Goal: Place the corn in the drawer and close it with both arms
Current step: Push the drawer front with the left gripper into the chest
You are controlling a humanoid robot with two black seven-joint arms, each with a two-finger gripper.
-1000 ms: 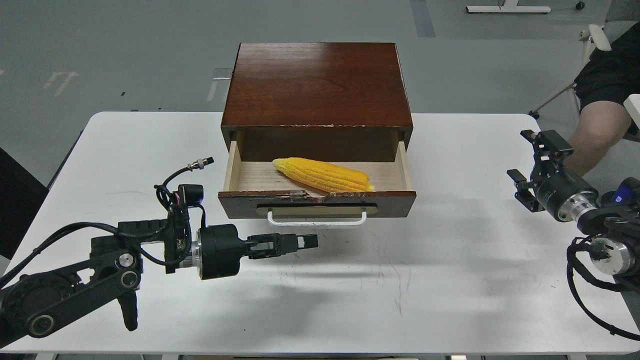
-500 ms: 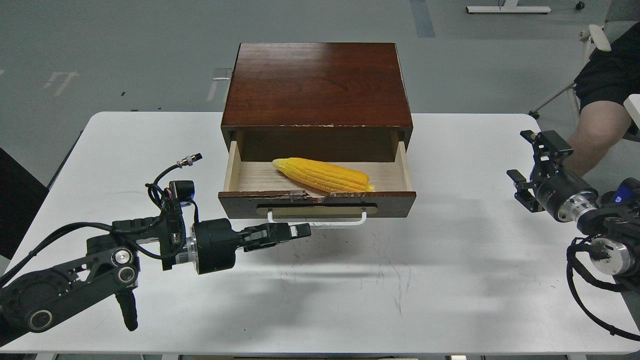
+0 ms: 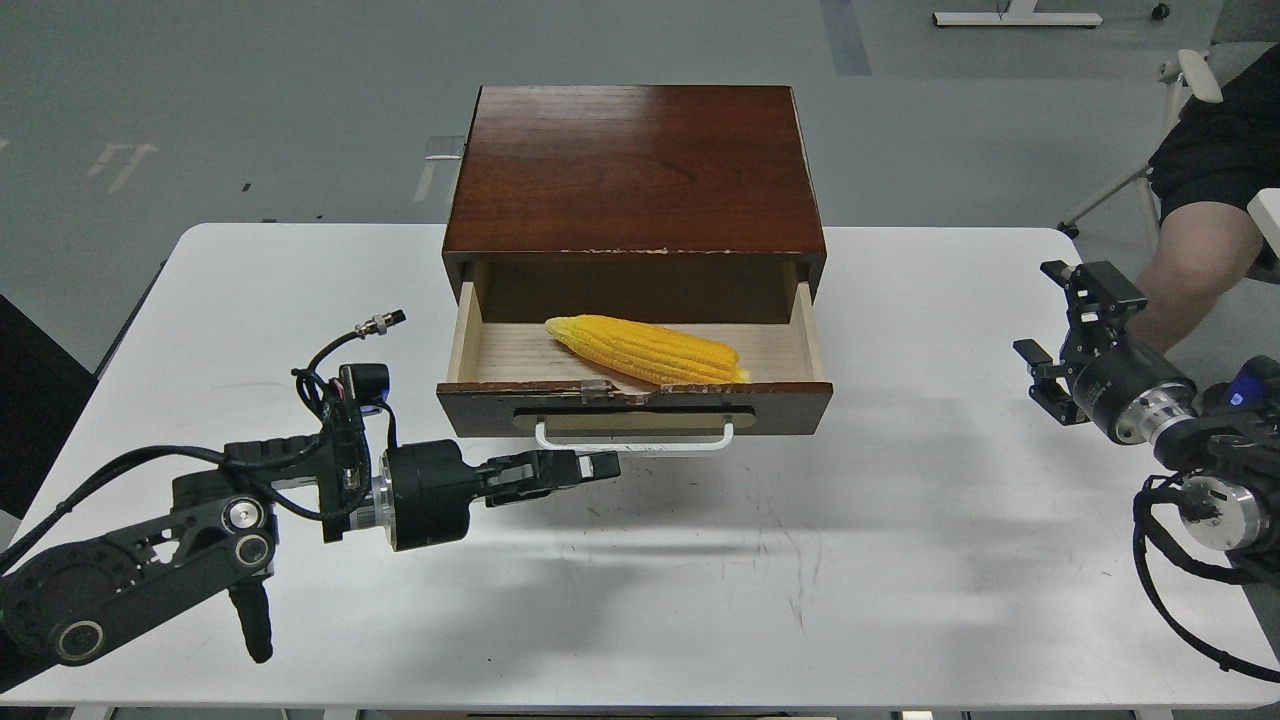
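The yellow corn (image 3: pixel 645 350) lies slantwise inside the open drawer (image 3: pixel 634 408), which is pulled out of a dark brown cabinet (image 3: pixel 634 170). The drawer's white bar handle (image 3: pixel 634 441) faces me. My left gripper (image 3: pixel 603 463) is shut and empty. It points right, well above the table, with its tip just in front of the handle's left part; I cannot tell if it touches. My right gripper (image 3: pixel 1040 308) is open and empty, hovering far right of the drawer.
The cabinet stands at the back middle of the white table (image 3: pixel 900 560). A seated person's leg (image 3: pixel 1195 270) is just past the table's right edge, close behind my right gripper. Loose cables hang from both arms.
My left gripper has moved away from me, toward the drawer front, and a little left; most of the motion came before the half-second frame. The right arm, drawer and corn are unchanged.
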